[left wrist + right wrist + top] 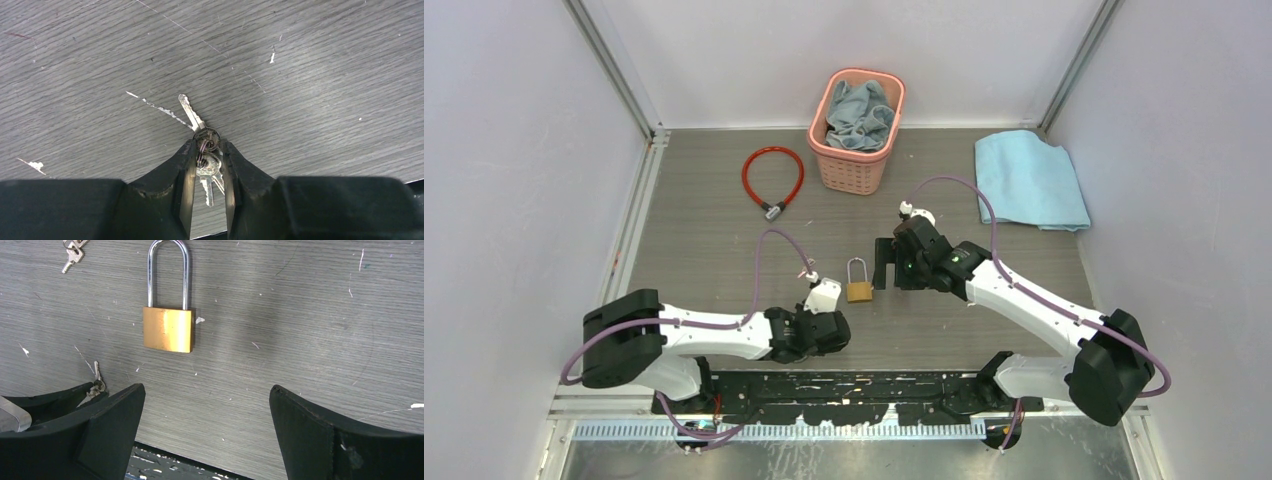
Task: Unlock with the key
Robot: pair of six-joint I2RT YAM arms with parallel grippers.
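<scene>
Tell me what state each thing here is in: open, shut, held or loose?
padlock: lying flat, shackle shut, no key in it.
left gripper: closing on the key bunch.
key bunch: loose between the left fingers, one key sticking out.
right gripper: wide open, empty.
red cable lock: looped shut, lying loose.
basket: upright, grey cloth inside.
blue cloth: folded, lying flat.

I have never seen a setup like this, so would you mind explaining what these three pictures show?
These are two robot arms bolted to a table, each ending in a two-finger gripper. The wide picture comes from a fixed camera above; the other two come from cameras on each wrist. On the table lie a brass padlock, a red cable lock, a pink basket of rags and a blue cloth. The left gripper is closing on a bunch of keys; the right gripper is open, holding nothing, near the padlock.
</scene>
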